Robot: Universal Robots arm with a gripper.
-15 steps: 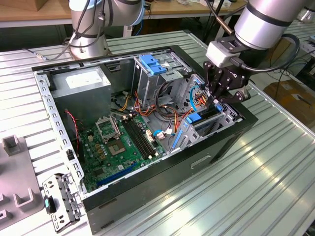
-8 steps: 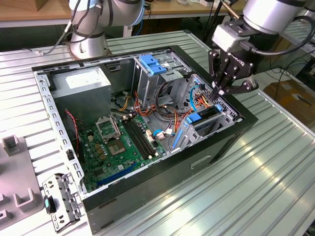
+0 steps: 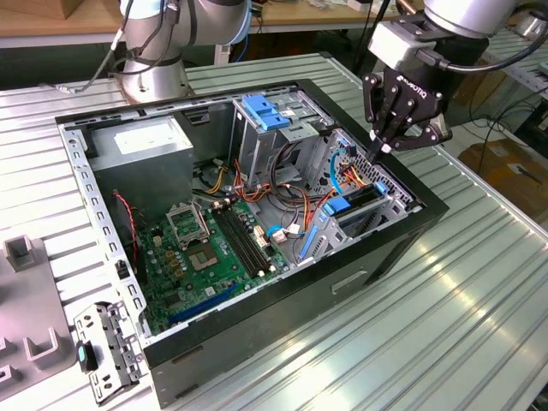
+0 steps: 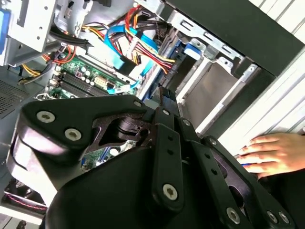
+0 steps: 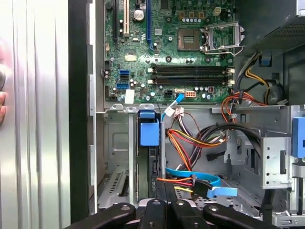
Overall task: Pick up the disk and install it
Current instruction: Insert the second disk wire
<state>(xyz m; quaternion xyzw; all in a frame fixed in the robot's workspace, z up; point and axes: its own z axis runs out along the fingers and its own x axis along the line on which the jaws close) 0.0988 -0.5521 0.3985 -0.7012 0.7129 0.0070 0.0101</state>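
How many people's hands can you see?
1. A hand rests on the ribbed table beside the black computer case in the second wrist view. Another may be hidden.

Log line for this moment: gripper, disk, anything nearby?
gripper: shut, nothing held, over drive bay | disk: on edge in bay slot | person's hand: on table beside case
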